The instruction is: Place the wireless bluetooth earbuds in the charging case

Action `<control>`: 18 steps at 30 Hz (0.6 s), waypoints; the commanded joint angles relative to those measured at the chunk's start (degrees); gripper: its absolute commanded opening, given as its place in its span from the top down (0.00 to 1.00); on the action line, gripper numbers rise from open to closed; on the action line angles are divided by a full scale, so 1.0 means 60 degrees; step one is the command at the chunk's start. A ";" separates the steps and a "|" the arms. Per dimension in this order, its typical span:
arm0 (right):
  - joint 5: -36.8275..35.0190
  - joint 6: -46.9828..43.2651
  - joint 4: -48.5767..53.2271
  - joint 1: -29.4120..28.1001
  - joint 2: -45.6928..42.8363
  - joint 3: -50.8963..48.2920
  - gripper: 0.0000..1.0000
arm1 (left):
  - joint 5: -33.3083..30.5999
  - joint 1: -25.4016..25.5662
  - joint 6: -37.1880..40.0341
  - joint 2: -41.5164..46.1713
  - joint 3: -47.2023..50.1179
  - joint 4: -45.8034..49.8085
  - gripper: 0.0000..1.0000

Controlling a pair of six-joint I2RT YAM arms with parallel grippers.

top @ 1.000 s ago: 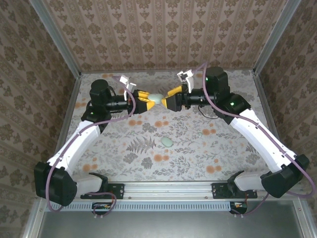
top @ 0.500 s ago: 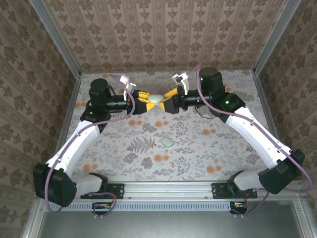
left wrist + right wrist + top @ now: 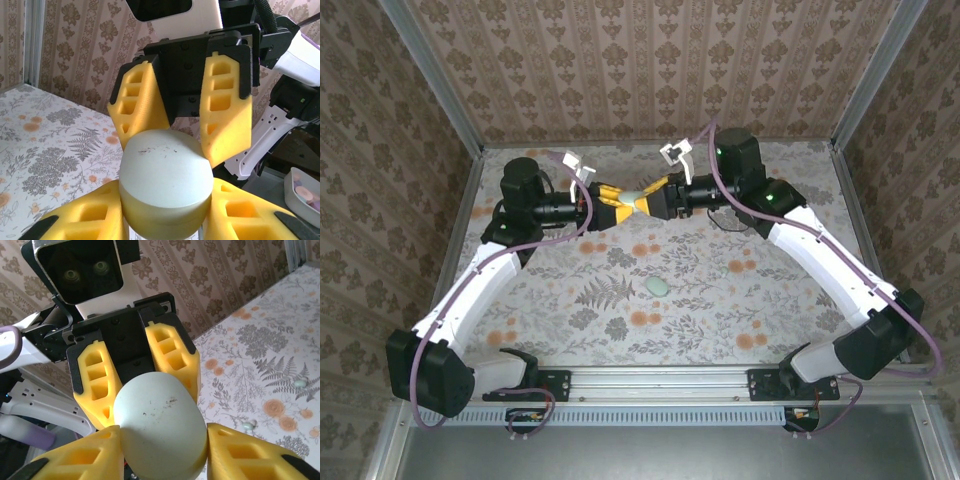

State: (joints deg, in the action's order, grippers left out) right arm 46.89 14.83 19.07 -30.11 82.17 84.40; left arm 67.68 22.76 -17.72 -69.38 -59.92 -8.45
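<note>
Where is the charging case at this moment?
In the top view, the charging case is lifted above the table at far centre, gripped between the left gripper and the right gripper.

Two arms, two yellow end effectors, one mint charging case, and two small mint pieces.

The left arm and right arm have white link shells and black joint housings; a purple cable trails along each. Small green lights glow on the right. The fingers are ribbed yellow wedges with rectangular cut-outs.
</note>
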 commanded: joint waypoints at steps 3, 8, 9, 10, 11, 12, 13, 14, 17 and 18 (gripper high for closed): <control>-0.0284 0.1039 -0.0683 0.0079 0.0344 0.0236 0.72 | 0.0558 0.0220 0.0369 0.0066 -0.0389 0.0060 0.73; -0.0352 0.2073 -0.1289 0.0263 0.0296 -0.0057 0.74 | 0.0534 0.0222 0.0462 0.0080 -0.0348 0.0104 0.73; -0.0360 0.2262 -0.1377 0.0285 0.0301 -0.0116 0.74 | 0.0527 0.0221 0.0484 0.0080 -0.0353 0.0117 0.73; -0.0374 0.2400 -0.1437 0.0300 0.0280 -0.0136 0.71 | 0.0513 0.0231 0.0499 0.0080 -0.0341 0.0119 0.73; -0.0414 0.2558 -0.1501 0.0316 0.0287 -0.0186 0.68 | 0.0498 0.0229 0.0519 0.0073 -0.0326 0.0119 0.73; -0.0499 0.2682 -0.1523 0.0330 0.0270 -0.0205 0.65 | 0.0485 0.0234 0.0535 0.0080 -0.0339 0.0130 0.73; -0.0588 0.2753 -0.1518 0.0336 0.0265 -0.0225 0.62 | 0.0486 0.0234 0.0560 0.0080 -0.0326 0.0133 0.73; -0.0711 0.2815 -0.1474 0.0359 0.0253 -0.0237 0.61 | 0.0483 0.0234 0.0565 0.0080 -0.0332 0.0148 0.73; -0.1138 0.2837 -0.1246 0.0412 0.0239 -0.0239 0.57 | 0.0468 0.0235 0.0607 0.0091 -0.0340 0.0174 0.73; -0.1285 0.2845 -0.1185 0.0440 0.0248 -0.0236 0.57 | 0.0468 0.0238 0.0609 0.0094 -0.0327 0.0186 0.73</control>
State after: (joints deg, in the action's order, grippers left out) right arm 46.98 29.30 14.04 -28.58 82.48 83.66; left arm 66.30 22.74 -16.40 -69.41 -60.31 -7.81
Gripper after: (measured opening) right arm 0.431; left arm 0.327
